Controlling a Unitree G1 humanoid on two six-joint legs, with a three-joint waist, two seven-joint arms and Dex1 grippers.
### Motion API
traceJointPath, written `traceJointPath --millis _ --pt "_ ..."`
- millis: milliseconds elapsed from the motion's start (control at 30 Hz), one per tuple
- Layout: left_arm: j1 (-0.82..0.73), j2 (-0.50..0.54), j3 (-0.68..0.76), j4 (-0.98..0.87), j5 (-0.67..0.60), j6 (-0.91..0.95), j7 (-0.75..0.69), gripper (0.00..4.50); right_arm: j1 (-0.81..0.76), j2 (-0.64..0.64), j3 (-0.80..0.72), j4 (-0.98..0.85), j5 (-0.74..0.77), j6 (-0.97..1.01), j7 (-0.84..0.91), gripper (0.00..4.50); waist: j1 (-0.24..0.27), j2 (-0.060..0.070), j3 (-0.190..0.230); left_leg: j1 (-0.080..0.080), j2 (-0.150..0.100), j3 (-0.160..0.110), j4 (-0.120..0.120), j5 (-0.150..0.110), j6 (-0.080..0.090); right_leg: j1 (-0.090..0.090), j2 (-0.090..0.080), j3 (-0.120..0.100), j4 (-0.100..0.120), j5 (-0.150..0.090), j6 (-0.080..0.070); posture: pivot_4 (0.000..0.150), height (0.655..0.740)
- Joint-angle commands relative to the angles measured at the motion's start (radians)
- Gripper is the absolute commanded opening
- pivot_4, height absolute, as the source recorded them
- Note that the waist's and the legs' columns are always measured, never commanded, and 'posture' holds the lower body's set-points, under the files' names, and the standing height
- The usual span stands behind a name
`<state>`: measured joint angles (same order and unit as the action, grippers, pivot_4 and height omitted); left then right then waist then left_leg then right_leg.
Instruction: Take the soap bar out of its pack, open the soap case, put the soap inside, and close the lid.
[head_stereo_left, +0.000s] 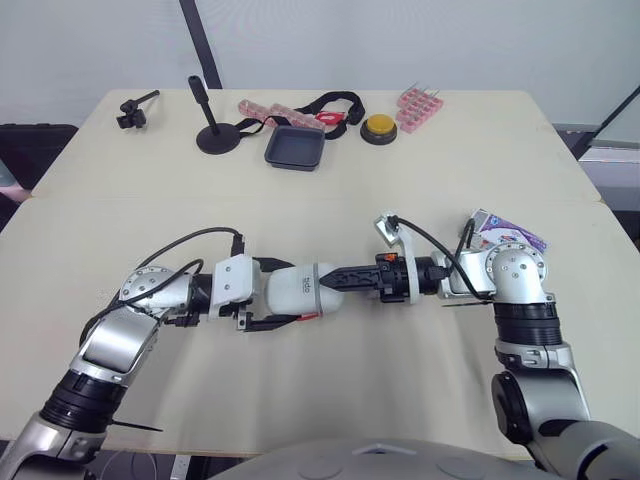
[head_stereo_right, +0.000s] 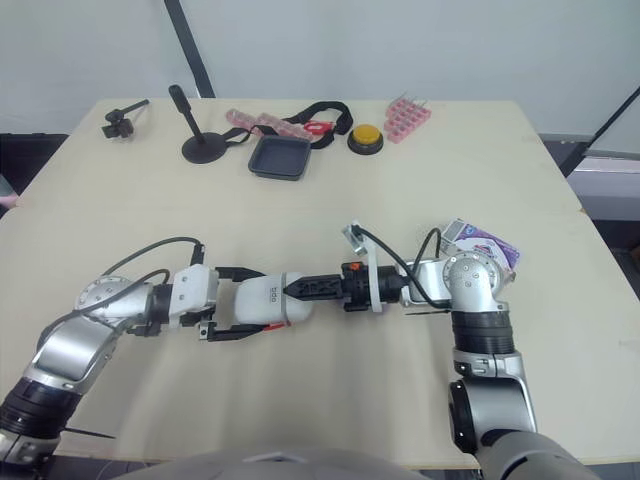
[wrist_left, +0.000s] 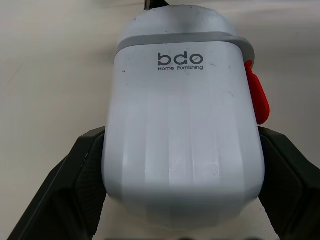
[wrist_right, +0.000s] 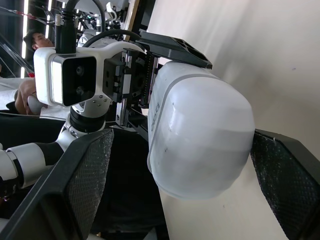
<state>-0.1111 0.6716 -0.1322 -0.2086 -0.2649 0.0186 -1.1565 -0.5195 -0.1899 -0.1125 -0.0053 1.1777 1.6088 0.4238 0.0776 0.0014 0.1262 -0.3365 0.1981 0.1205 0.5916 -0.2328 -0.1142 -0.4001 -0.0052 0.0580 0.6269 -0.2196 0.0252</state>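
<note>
We find the left gripper (wrist_left: 180, 147) clamped on the soap case (head_stereo_left: 300, 288) at mid-table, the right gripper (wrist_right: 182, 142) spread open about its lid end, the soap pack (head_stereo_left: 508, 233) beside the right wrist; we advise a square pull on the lid against a firm left hold

A dark tray (head_stereo_left: 294, 147) lies near a yellow button (head_stereo_left: 379, 127).

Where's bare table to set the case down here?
Bare: the wide band between the far row (dark tray, yellow button) and the held soap case; also the strip nearer the robot. Crowded: the far edge, and the right side by the soap pack.
</note>
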Motion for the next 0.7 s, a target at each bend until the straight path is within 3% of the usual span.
traceJointPath --millis 33,267,700 --pt "-0.011 0.004 0.011 0.002 -0.011 -0.017 0.0 3.48 0.016 0.032 -0.009 0.0 0.083 0.006 -0.048 4.24 0.001 0.0 0.0 0.0 0.0 0.0 0.0 0.0 0.0 0.0 0.0 0.0 0.0 0.0 0.0 0.15 0.74" --pt "-0.016 0.0 0.01 -0.006 -0.013 -0.013 0.006 3.48 0.005 0.039 0.002 0.031 0.135 0.006 -0.112 2.12 0.001 0.0 0.0 0.0 0.0 0.0 0.0 0.0 0.0 0.0 0.0 -0.001 0.0 0.0 0.0 0.15 0.74" --pt "-0.012 -0.008 0.011 -0.004 -0.008 -0.026 0.022 3.48 0.01 -0.032 -0.069 0.074 0.324 0.005 -0.209 2.12 0.003 0.0 0.0 -0.001 0.0 0.0 0.0 0.0 0.0 0.0 -0.001 -0.001 0.0 0.0 0.0 0.15 0.74"
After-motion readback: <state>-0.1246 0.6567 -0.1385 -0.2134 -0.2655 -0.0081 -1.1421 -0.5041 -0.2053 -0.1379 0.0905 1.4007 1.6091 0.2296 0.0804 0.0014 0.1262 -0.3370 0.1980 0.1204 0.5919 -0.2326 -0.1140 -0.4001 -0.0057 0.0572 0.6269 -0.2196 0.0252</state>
